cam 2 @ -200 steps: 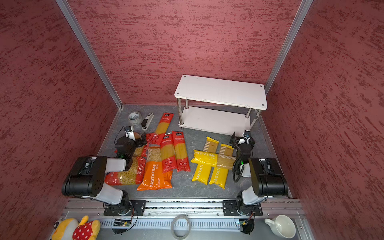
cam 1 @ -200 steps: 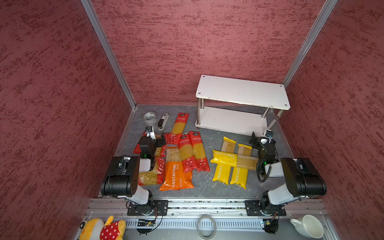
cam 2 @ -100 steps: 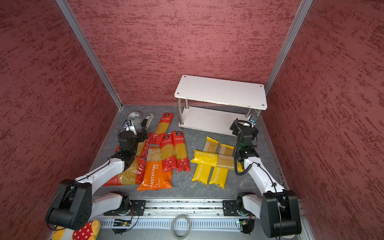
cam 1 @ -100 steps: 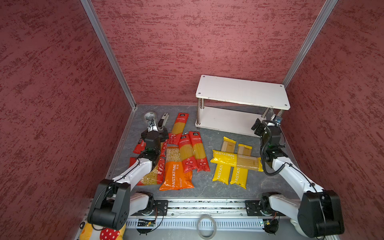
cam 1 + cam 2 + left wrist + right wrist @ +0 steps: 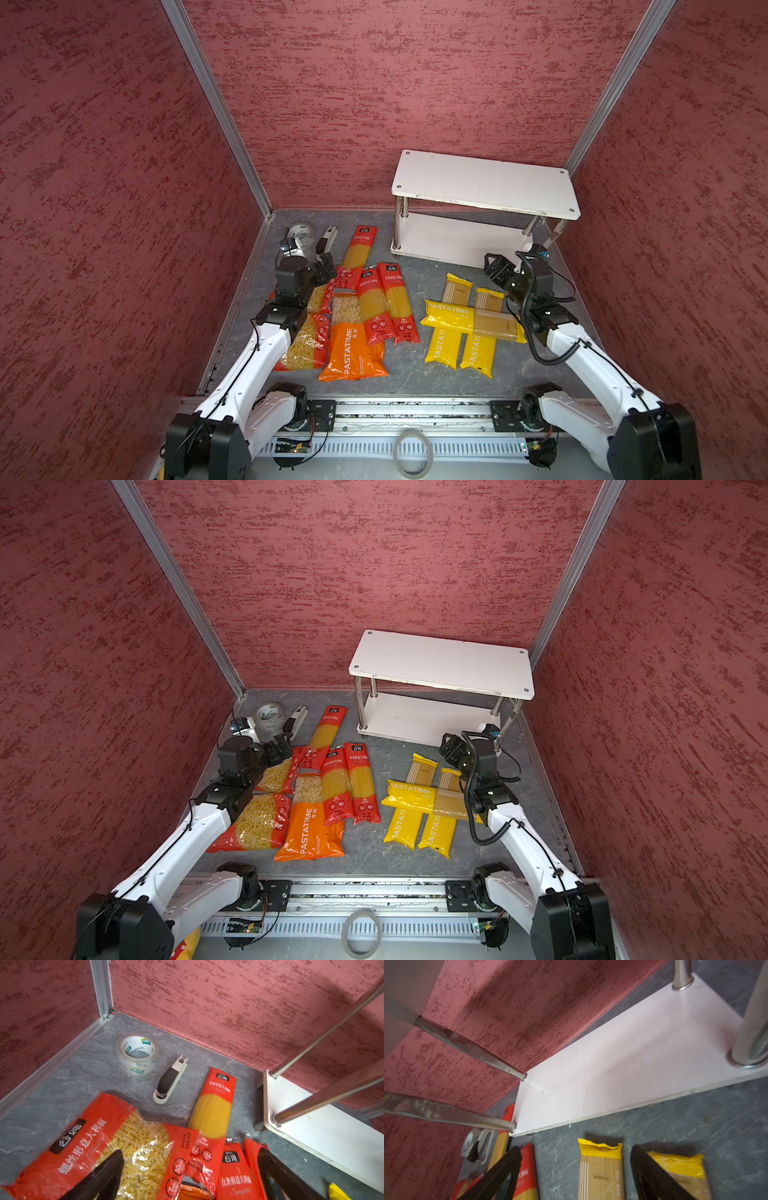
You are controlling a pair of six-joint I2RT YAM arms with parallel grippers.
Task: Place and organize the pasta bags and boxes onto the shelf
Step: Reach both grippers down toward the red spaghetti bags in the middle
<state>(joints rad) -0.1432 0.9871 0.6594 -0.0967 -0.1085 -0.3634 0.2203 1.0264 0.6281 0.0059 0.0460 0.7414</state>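
The shelf (image 5: 484, 183), two flat white boards joined by shiny round metal posts, stands by the far edge of the table (image 5: 415, 370), toward its far right corner; the table top is grey and veined like stone. The pasta packs lie flat on the table in front of it, all in glossy, crinkled plastic. The left fingers (image 5: 104, 1176), black and tapered, stand wide apart and grip nothing. In the left wrist view they straddle a wide red fusilli pack (image 5: 93, 1142) and the overlapping ends of the long red spaghetti packs (image 5: 212, 1109); whether they touch the film I cannot tell. In both top views this group sits toward the left edge. A second wide red short-pasta pack (image 5: 303, 345) and the orange PASTATIME pack (image 5: 353, 353) lie nearer the near edge. Two of the spaghetti packs lie side by side just right of them, and the third slants toward the far edge. The right fingers (image 5: 654, 1174) are also spread and hold nothing. They hang near the far ends of two yellow PASTATIME spaghetti packs (image 5: 600, 1167), just in front of the shelf's lower board. One notched yellow end shows between the fingers, and the other is partly behind one finger. A third yellow pack (image 5: 469, 322) lies crosswise on top of those two, toward the right edge. A clear tape roll (image 5: 137, 1053) and a small white and black stapler (image 5: 170, 1078) lie near the far left corner.
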